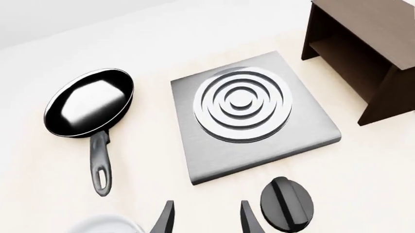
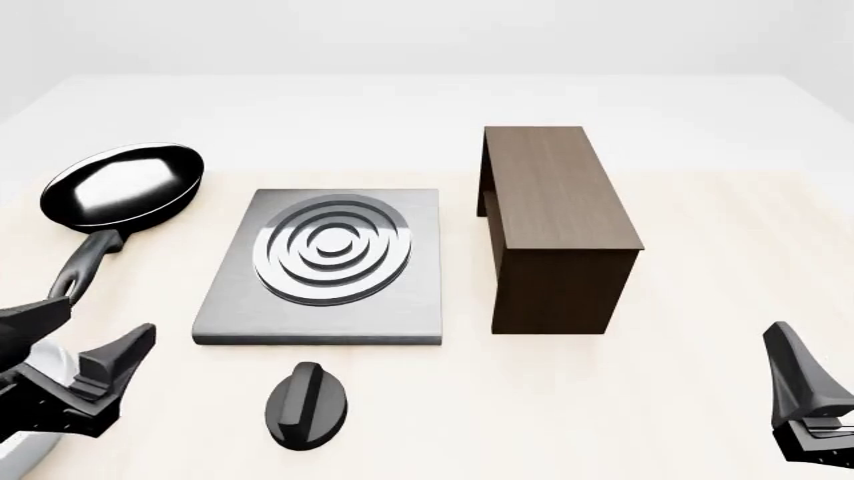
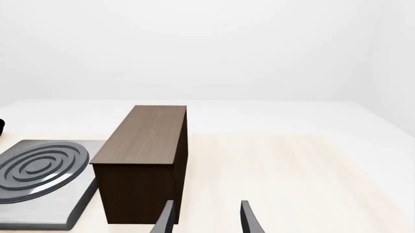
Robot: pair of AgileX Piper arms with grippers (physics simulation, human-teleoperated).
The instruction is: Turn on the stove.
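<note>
Standing by the table, I see the knob (image 2: 308, 404) lying on the near side of the stove (image 2: 324, 265), just in front of its edge, untouched. The left gripper (image 2: 83, 352) hovers to the knob's left with its fingers spread and empty; the right gripper (image 3: 206, 217) waits far on the right beside the cabinet (image 2: 554, 225), also parted and holding nothing. I think the danger is a bad approach: the fingers may miss the ridge and only push the knob away, or the arm may brush the pan (image 2: 120, 187) handle.
</note>
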